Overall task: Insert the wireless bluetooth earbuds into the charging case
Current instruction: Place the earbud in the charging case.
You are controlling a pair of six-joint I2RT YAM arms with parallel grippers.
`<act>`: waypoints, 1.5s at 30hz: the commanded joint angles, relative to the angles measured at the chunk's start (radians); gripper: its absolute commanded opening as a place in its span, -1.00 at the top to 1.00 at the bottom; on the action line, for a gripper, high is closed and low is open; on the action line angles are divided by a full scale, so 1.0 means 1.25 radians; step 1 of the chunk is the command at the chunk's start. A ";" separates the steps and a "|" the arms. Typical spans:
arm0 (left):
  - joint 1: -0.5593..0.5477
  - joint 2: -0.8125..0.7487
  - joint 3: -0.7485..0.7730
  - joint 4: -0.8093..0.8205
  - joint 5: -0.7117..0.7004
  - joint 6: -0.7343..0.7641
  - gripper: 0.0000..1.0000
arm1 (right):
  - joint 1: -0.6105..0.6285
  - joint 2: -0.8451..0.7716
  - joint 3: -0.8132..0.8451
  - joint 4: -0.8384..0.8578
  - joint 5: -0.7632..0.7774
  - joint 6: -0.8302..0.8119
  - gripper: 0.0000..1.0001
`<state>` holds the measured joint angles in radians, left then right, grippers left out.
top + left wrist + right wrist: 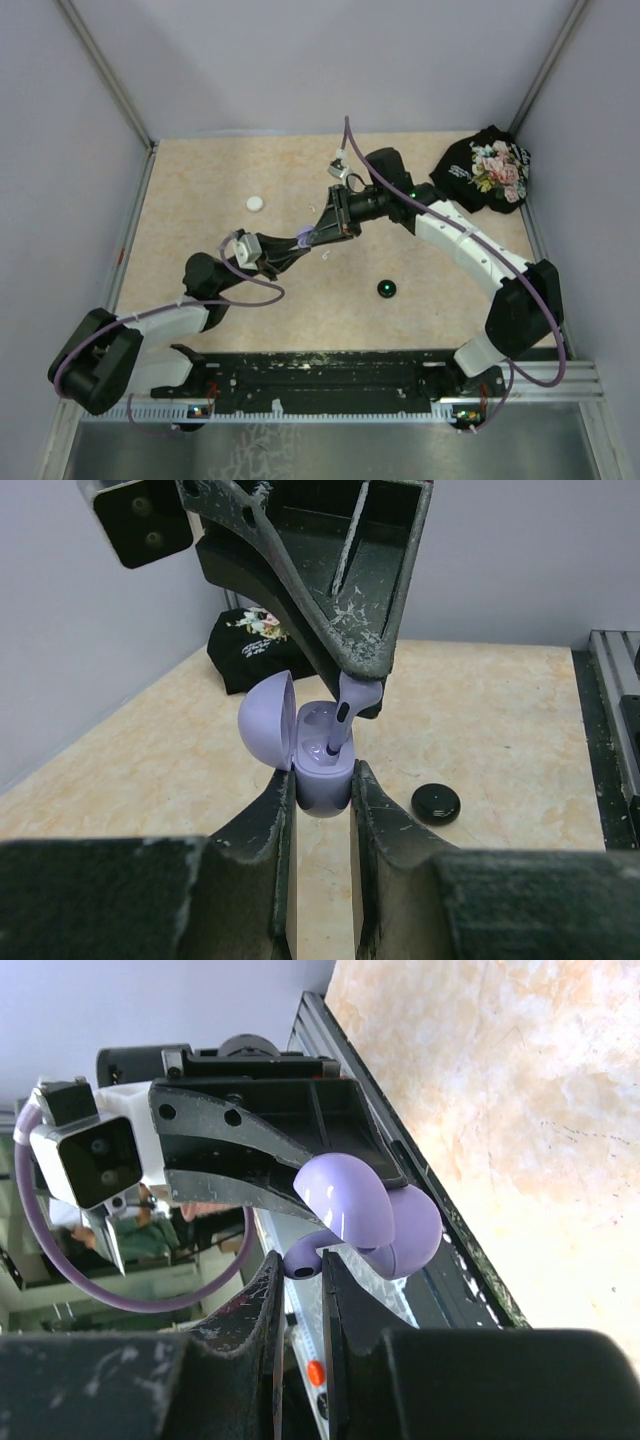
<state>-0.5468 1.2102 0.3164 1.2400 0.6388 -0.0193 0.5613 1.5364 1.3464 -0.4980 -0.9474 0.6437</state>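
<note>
Lavender wireless earbud [344, 718], pinched in the closed right end effector [300, 1268], dips stem-first into the open lavender charging case [322, 775], which the left end effector [322, 782] clamps by its sides above the beige speckled desk [200, 200]. Beyond lie a round black disc [386, 288], a small white disc [256, 204] and, far right, a crumpled black floral-print cloth [485, 170].

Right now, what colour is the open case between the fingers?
The case is lavender, clearest in the left wrist view.
</note>
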 commanded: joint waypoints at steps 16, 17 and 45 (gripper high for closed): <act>-0.030 -0.015 -0.024 0.143 -0.142 0.029 1.00 | -0.005 -0.056 -0.078 0.160 0.140 0.170 0.66; -0.031 -0.015 -0.025 0.143 -0.150 0.029 1.00 | -0.005 -0.059 -0.077 0.161 0.145 0.170 0.62; -0.033 -0.019 -0.010 0.023 -0.150 -0.006 1.00 | 0.004 -0.135 -0.028 0.227 0.091 -0.121 0.08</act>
<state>-0.5827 1.1946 0.2779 1.2697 0.4225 -0.0025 0.5602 1.4010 1.2964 -0.3065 -0.7845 0.5335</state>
